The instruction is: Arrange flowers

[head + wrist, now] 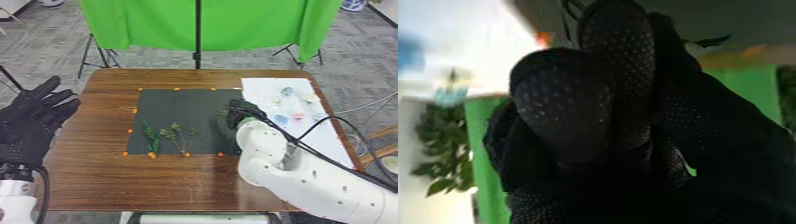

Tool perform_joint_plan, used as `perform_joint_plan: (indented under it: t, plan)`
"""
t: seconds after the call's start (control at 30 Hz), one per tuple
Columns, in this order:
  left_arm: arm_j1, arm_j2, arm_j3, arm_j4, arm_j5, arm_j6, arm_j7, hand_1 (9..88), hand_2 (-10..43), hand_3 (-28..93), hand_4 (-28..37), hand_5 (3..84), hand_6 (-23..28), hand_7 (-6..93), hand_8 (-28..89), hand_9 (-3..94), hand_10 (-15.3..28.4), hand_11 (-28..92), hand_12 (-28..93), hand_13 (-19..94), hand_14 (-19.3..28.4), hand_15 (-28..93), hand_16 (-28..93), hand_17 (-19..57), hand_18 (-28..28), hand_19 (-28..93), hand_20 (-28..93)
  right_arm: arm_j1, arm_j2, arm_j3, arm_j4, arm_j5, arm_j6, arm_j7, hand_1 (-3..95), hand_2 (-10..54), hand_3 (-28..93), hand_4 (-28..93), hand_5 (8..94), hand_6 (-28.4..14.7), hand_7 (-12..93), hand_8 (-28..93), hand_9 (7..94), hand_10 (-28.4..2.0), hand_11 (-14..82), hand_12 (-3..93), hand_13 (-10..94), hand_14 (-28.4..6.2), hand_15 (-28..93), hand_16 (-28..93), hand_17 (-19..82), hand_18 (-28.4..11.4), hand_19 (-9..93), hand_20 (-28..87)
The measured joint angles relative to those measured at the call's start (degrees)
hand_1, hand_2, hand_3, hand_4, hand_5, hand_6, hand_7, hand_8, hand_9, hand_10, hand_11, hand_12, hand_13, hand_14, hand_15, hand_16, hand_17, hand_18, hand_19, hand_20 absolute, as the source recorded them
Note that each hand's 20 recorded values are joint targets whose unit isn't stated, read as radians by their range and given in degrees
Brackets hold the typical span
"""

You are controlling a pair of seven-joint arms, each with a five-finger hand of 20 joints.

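on the dark mat (pixel 182 110), slim green sprigs (pixel 151 134), right hand (pixel 240 114) seemingly pinching greenery (pixel 712 41)

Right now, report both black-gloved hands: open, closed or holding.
Left black-gloved hand: open.
Right black-gloved hand: at the dark square mat's right edge; closed, seemingly holding greenery.

Two green sprigs (pixel 151 137) left of the right hand (pixel 240 112), one dark mat (pixel 182 105), and one white sheet (pixel 258 89) to its right!
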Motion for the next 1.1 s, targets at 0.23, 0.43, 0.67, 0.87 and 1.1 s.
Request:
perform_joint_plan:
  t: [0.23, 0.43, 0.67, 0.87, 1.1]
  plan:
    - [-0.85, 0.23, 0.03, 0.04, 0.28, -0.03, -0.83, 19.9, 7.9, 77, -28.3, 37.9, 10.2, 10.6, -8, 32.9, 19.5, 24, 10, 25, 27.0, 51, -10, -7.4, 23.0, 58, 7, -1.78, -1.90, -0.89, 0.55, 0.86, -1.60, 0.66, 54.0, -9.5, 70, -28, 86.9, -3.3, 17, 9, 93.7, -10.3, 35.0, 19.2, 92, -5.4, 58, 20, 60, -18.2, 93, 41]
    - [-0.99, 0.33, 0.02, 0.04, 0.40, -0.03, -1.19, 19.9, 7.9, 77, -28.3, 38.0, 10.2, 10.6, -8, 32.9, 19.5, 24, 10, 25, 26.9, 51, -10, -7.3, 22.9, 58, 7, -1.61, -2.33, -0.52, 0.03, 1.46, -4.38, 1.22, 48.5, -9.5, 67, -27, 82.6, -4.7, 15, 7, 93.3, -11.1, 32.8, 20.2, 91, -5.8, 59, 20, 59, -18.2, 93, 41]
    - [-1.07, 0.38, -0.02, 0.04, 0.50, -0.03, -1.42, 20.1, 7.9, 77, -28.3, 38.0, 10.2, 10.6, -8, 32.9, 19.5, 24, 10, 25, 26.9, 51, -10, -7.4, 23.0, 58, 7, -2.16, -2.62, 0.03, -1.05, 2.68, -6.34, 1.69, 41.5, -9.5, 70, -26, 80.1, -5.1, 16, -8, 92.2, -12.1, 32.6, 20.2, 90, -6.1, 59, 19, 59, -18.2, 93, 40]
    - [-0.95, 0.37, -0.15, 0.00, 0.52, 0.03, -1.42, 20.1, 8.0, 77, -28.3, 38.1, 10.2, 10.7, -8, 32.9, 19.5, 24, 10, 25, 26.9, 51, -10, -7.4, 23.0, 58, 7, -2.15, -2.62, 0.06, -1.72, 2.80, -6.65, 1.91, 40.5, -9.5, 69, -25, 78.6, -5.7, 16, -10, 91.5, -12.4, 32.6, 20.1, 89, -5.9, 59, 19, 59, -18.2, 93, 39]
    - [-0.94, 0.38, 0.05, 0.00, 0.54, 0.05, -1.48, 20.1, 8.1, 77, -28.3, 38.1, 10.3, 10.6, -8, 32.8, 19.6, 24, 10, 25, 26.9, 51, -10, -7.4, 23.0, 58, 7, -2.02, -2.44, 0.06, -1.74, 2.74, -5.86, 1.83, 38.2, -9.5, 68, -25, 77.8, -6.0, 16, -10, 91.0, -12.7, 32.8, 20.0, 89, -5.9, 59, 19, 59, -18.1, 93, 39]
